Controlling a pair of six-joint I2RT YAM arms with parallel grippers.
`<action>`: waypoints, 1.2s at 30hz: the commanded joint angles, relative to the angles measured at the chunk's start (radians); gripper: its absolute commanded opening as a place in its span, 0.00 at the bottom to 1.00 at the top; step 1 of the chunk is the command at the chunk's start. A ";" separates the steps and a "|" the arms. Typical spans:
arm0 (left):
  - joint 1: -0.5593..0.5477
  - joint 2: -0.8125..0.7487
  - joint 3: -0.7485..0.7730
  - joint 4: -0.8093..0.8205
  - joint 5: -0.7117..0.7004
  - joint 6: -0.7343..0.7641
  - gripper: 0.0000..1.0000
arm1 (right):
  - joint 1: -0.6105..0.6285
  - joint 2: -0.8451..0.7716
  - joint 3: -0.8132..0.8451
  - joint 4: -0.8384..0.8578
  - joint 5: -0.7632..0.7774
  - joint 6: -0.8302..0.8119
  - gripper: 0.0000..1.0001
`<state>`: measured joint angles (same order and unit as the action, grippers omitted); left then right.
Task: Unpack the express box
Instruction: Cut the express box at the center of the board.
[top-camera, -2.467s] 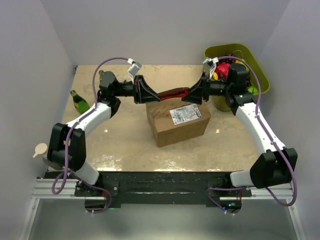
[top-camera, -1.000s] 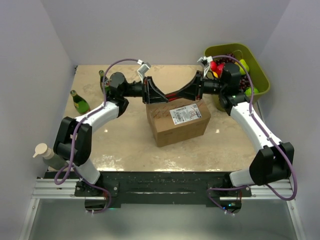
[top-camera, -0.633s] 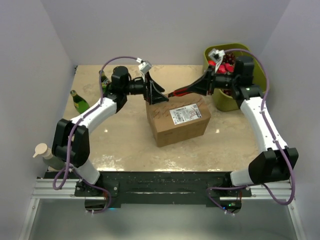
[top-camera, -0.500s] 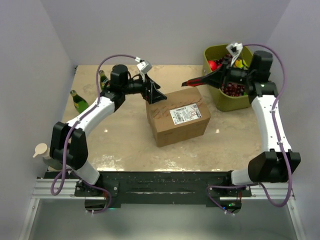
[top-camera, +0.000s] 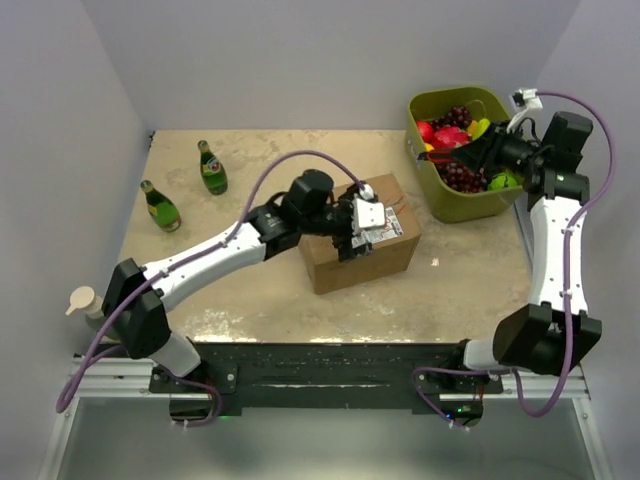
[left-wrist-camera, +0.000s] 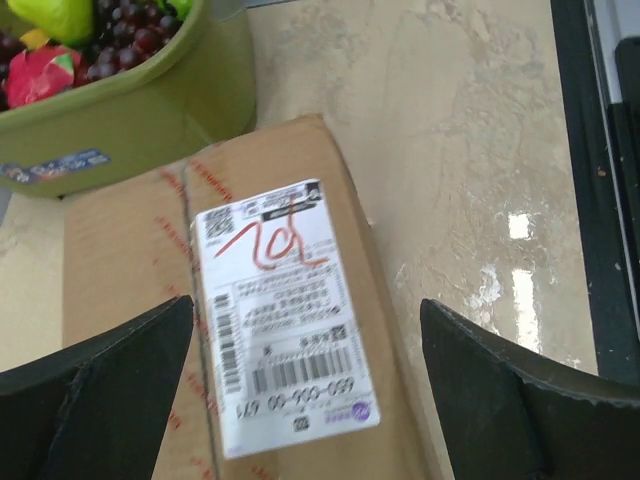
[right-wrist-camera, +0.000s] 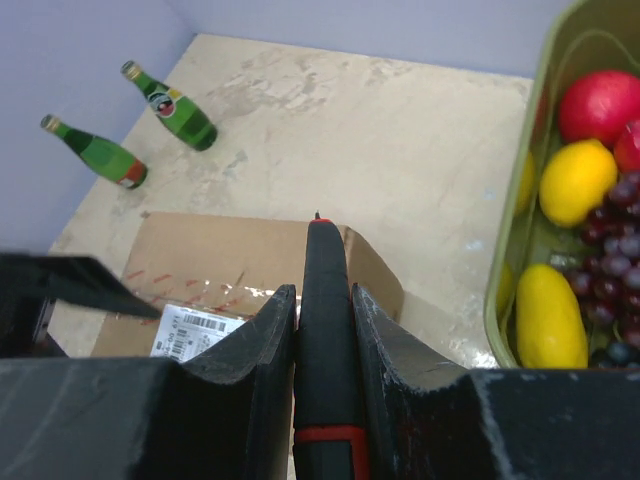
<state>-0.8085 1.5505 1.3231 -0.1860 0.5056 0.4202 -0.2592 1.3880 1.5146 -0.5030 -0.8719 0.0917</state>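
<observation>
Top external: one box (top-camera: 345, 265), two bottles (top-camera: 160, 207) (top-camera: 211, 169); left claw (left-wrist-camera: 305, 305) spread, right claw (right-wrist-camera: 322, 300) pinching tool (right-wrist-camera: 324, 250).

Brown cardboard express box (top-camera: 358, 245) lies closed mid-table, white label up.

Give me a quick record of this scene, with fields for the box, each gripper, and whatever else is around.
express box: closed, taped, white label facing up
left gripper: open, over the label, holding nothing
right gripper: shut on a black-and-red tool, up by the green tub
green tub: right of the box, holding fruit
bottles: two green ones, far left
</observation>
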 joint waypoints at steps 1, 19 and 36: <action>-0.119 0.057 0.039 -0.073 -0.194 0.219 1.00 | -0.055 -0.040 -0.036 0.061 0.007 0.060 0.00; -0.043 -0.331 -0.524 0.055 -0.584 0.683 0.90 | -0.063 -0.155 -0.201 0.132 -0.075 0.066 0.00; 0.020 -0.038 -0.021 0.063 -0.155 -0.043 1.00 | -0.009 -0.179 -0.360 0.087 -0.002 0.295 0.00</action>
<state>-0.8295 1.4395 1.2907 -0.0925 0.2771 0.5579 -0.2749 1.2118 1.1778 -0.4553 -0.8787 0.2893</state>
